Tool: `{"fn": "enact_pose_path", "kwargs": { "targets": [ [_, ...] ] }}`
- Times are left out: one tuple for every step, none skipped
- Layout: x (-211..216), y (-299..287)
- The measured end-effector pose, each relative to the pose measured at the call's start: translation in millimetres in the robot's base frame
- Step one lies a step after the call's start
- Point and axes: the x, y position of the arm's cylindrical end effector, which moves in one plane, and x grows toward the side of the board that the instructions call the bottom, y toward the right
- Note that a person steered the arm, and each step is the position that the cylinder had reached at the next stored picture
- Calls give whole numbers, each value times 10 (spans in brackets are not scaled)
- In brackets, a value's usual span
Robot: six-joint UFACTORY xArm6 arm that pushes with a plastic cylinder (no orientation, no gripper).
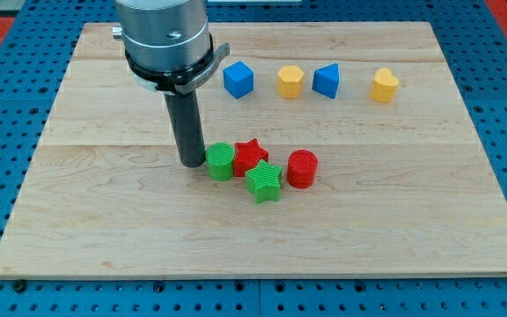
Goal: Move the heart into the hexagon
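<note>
The yellow heart (384, 85) lies at the view's upper right of the wooden board. The yellow hexagon (290, 81) lies left of it, with a blue triangular block (326, 80) between them. My tip (191, 162) rests on the board at the view's centre left, just left of a green cylinder (221, 161) and touching or nearly touching it. The tip is far from the heart and the hexagon, below and left of both.
A blue cube (238, 79) lies left of the hexagon. A red star (251, 155), a green star (263, 181) and a red cylinder (302, 168) cluster right of the green cylinder. The wooden board (104, 229) sits on a blue pegboard.
</note>
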Motion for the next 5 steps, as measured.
{"fn": "enact_pose_path", "kwargs": {
  "targets": [
    [4,0],
    [67,0],
    [613,-45],
    [1160,215],
    [1140,388]
  ]
}}
